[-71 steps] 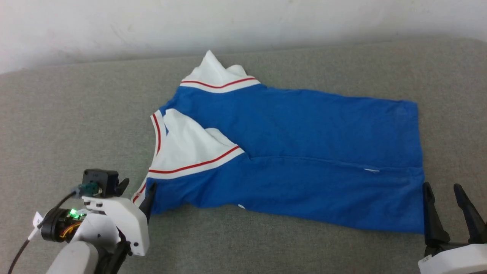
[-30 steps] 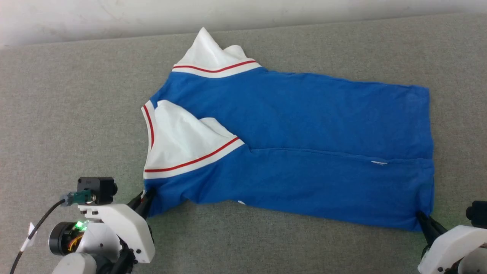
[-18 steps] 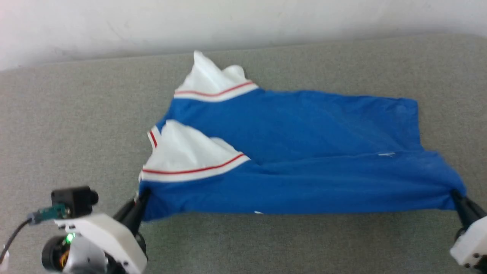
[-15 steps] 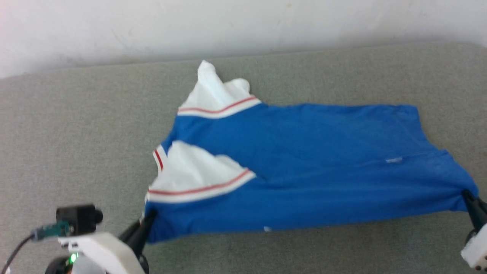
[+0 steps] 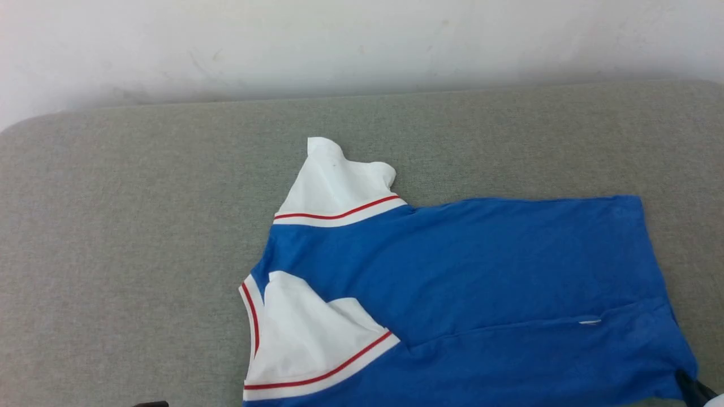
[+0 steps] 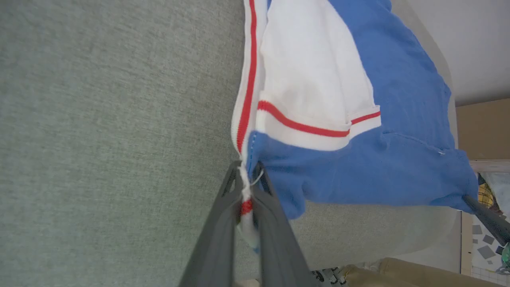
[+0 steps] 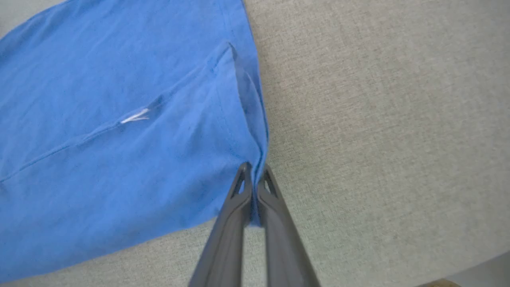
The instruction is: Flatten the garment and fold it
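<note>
Pinching one garment (image 5: 481, 271): left claw (image 6: 246, 175), right claw (image 7: 254, 169).

I see left gripper (image 6: 247, 169) clamped, the garment (image 6: 398, 175) pinched between its tips; right gripper (image 7: 254, 169) same, fingers nearly touching.

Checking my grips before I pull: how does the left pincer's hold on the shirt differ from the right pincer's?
The left pincer bites the garment at a corner with red-and-white striped trim; the right pincer bites a plain blue corner. Next to the left pincer a white sleeve lies over the blue; next to the right pincer the cloth is all blue. Both are shut on the garment.
</note>
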Motion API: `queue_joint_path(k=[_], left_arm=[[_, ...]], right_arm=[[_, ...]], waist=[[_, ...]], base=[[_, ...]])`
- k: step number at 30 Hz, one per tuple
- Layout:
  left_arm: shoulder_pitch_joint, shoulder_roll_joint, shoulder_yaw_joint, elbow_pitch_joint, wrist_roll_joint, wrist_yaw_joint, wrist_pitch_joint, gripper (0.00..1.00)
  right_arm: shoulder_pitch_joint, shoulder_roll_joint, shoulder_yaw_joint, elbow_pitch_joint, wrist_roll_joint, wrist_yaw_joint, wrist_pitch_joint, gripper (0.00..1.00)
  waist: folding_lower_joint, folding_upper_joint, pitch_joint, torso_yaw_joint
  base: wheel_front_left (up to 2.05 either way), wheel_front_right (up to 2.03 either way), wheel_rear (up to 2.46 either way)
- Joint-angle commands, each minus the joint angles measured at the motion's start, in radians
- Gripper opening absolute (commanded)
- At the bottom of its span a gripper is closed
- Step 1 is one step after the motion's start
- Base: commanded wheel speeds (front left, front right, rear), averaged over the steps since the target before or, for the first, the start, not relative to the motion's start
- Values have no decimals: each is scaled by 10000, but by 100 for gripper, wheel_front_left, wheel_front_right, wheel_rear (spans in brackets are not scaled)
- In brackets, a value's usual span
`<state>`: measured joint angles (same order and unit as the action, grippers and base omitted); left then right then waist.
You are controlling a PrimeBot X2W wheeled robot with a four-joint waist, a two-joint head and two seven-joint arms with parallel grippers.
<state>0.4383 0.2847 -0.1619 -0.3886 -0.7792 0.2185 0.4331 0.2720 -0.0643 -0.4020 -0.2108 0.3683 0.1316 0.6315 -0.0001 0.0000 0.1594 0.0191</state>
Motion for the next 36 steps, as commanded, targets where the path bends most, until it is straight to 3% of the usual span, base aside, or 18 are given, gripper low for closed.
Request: queue_joint_path(k=[1, 2, 8, 13, 19, 24, 30, 36], left_arm=[[-150, -66, -17, 327, -37, -160, -221, 31], [-294, -186, 15, 580, -78, -258, -437, 100], [-960, -369, 92, 1830, -218, -681, -929, 100], [-1155, -457, 841, 966, -485, -1008, -1866, 100], [-2817, 435, 1621, -256, 1483, -703, -3170, 100], [-5783, 1492, 1256, 51, 3447, -653, -3225, 100], [-9520, 2120, 118, 1897, 4077, -1653, -2193, 100], [-12135, 2137, -1011, 4090, 3960, -2843, -822, 100]], right_arm=[[5, 60, 77, 145, 52, -9, -243, 54], [-16, 78, 118, 281, 51, -9, -396, 100], [-208, 120, 383, 634, -25, -9, -904, 100], [-495, 44, 205, -124, -203, -9, -1644, 100], [-1069, -228, 419, -1058, -1301, -9, -3330, 100], [-1911, -127, 1058, -1230, -1825, -9, -4583, 100], [-2694, -47, 1807, -1020, -1905, -9, -5289, 100], [-3136, -16, 2095, -760, -1913, -9, -5508, 100]], waist=[[1, 0, -31, 78], [1, 0, -56, 105], [1, 0, -283, 76], [1, 0, -307, -91], [1, 0, 319, -280], [1, 0, 1355, -559], [1, 0, 2561, -850], [1, 0, 3418, -1088]], base=[[0, 0, 0], [0, 0, 0], [0, 0, 0], [0, 0, 0], [0, 0, 0], [0, 0, 0], [0, 0, 0], [0, 0, 0]])
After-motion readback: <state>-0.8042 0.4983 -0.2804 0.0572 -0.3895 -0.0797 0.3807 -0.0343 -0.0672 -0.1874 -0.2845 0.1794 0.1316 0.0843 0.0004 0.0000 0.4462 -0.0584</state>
